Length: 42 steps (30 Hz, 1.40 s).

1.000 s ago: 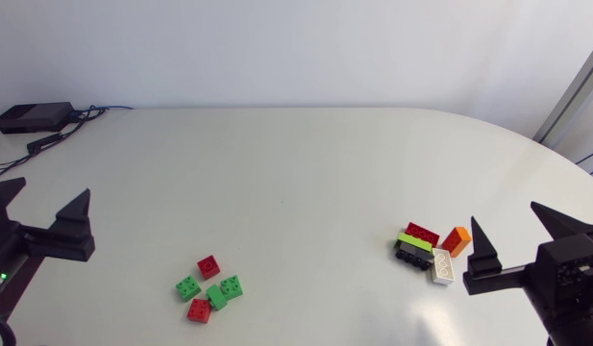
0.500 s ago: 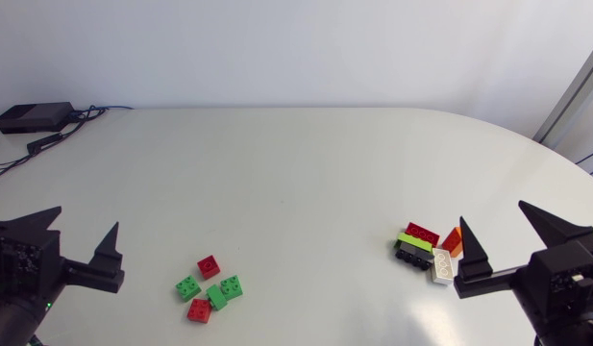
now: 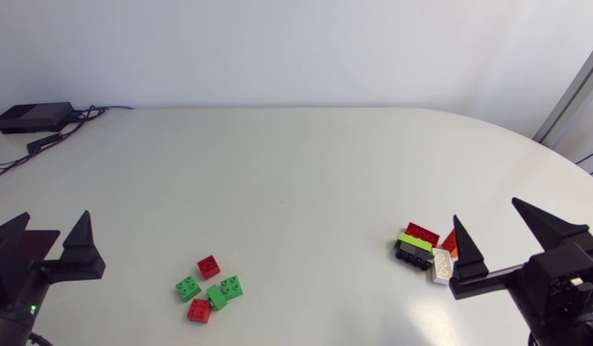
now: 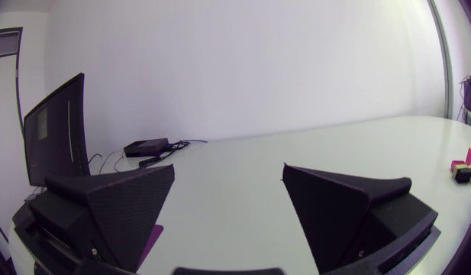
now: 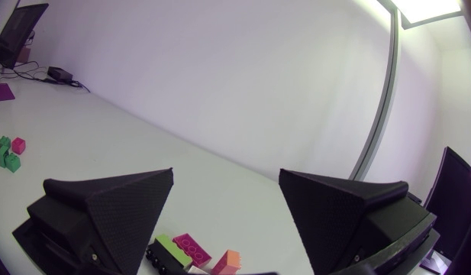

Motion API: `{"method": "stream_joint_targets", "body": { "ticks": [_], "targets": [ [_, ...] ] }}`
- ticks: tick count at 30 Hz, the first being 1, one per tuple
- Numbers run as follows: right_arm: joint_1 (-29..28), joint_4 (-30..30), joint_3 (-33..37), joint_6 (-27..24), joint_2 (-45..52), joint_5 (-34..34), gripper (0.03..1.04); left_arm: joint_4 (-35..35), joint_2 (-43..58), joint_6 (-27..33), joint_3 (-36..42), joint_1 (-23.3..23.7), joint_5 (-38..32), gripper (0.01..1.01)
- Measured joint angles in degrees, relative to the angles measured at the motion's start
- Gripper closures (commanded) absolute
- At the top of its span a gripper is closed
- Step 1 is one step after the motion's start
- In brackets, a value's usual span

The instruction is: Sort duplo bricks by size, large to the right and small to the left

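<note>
Pincers both stand spread and empty at the near edge of the tabletop (image 3: 296, 173). The left pincer (image 3: 56, 215) has drawn back toward its own side after a brief swing inward. The right pincer (image 3: 484, 210) has crept closer to the large bricks (image 3: 422, 234), and one finger now partly covers the orange brick (image 3: 447, 242). No brick has moved. The small bricks (image 3: 209, 267) cluster left and the large ones right, well apart, so the sorting looks finished. A black box (image 3: 32, 117) sits at the far-left corner.

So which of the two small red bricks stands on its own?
The far red brick, clear of the rest; the near red brick sits against a green brick.
</note>
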Motion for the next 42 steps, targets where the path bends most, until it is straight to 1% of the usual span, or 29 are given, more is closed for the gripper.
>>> {"method": "stream_joint_targets", "body": {
  "ticks": [3,5,8,9,11,12,14,16,19,22,25,27,32,38,42],
  "targets": [
    [-0.74,0.24,-0.09,0.00,0.00,-0.20,0.07,2.49,0.00,-0.50,-0.52,0.15,0.00,0.043],
    [-2.84,0.24,-0.09,0.44,0.00,-0.50,0.07,6.69,-0.02,-0.22,-1.64,0.15,0.00,0.043],
    [-7.72,0.20,-0.22,6.93,0.00,-4.35,0.07,7.48,0.00,-0.04,-2.43,0.87,0.04,0.043],
    [-9.68,0.11,-0.35,9.51,0.00,-6.58,0.07,7.54,0.00,-0.04,-2.60,1.03,0.09,0.043],
    [-14.67,-1.05,-0.35,12.81,-0.02,-12.94,0.07,7.50,0.00,0.92,-2.60,1.25,1.79,0.043],
    [-17.40,-1.53,-0.35,13.86,0.00,-15.80,0.07,7.50,0.00,1.68,-2.60,1.27,3.15,0.043],
    [-21.59,-1.90,-0.35,15.93,0.00,-18.18,0.07,7.45,0.00,3.04,-2.60,1.27,4.57,0.043],
    [-23.04,-1.84,-0.35,16.94,-0.02,-18.91,0.07,7.26,0.00,3.85,-2.60,1.27,5.79,0.043],
    [-24.00,-1.73,-0.35,17.94,-0.02,-19.10,0.07,6.95,0.00,5.01,-2.60,1.27,8.15,0.043],
    [-24.04,-1.70,-0.35,20.90,0.00,-19.12,0.07,6.54,0.00,7.41,-2.60,1.25,10.45,0.043],
    [-24.04,-1.70,-0.35,22.82,0.00,-19.12,0.07,6.47,0.00,9.94,-2.60,0.70,10.86,0.043],
    [-24.04,-1.70,-0.35,23.63,0.00,-19.12,0.07,6.14,0.00,10.40,-2.60,0.68,10.91,0.043],
    [-23.89,-1.70,-0.35,24.00,-0.02,-19.10,0.07,5.77,0.00,10.71,-2.60,1.99,11.52,0.043],
    [-21.33,-1.73,-0.35,24.00,0.00,-18.84,0.07,5.77,0.00,10.49,-2.60,2.82,11.54,0.043],
    [-20.94,-1.77,-0.35,24.02,0.00,-18.49,0.07,5.77,0.00,9.60,-2.60,3.34,11.72,0.043]
  ]
}}
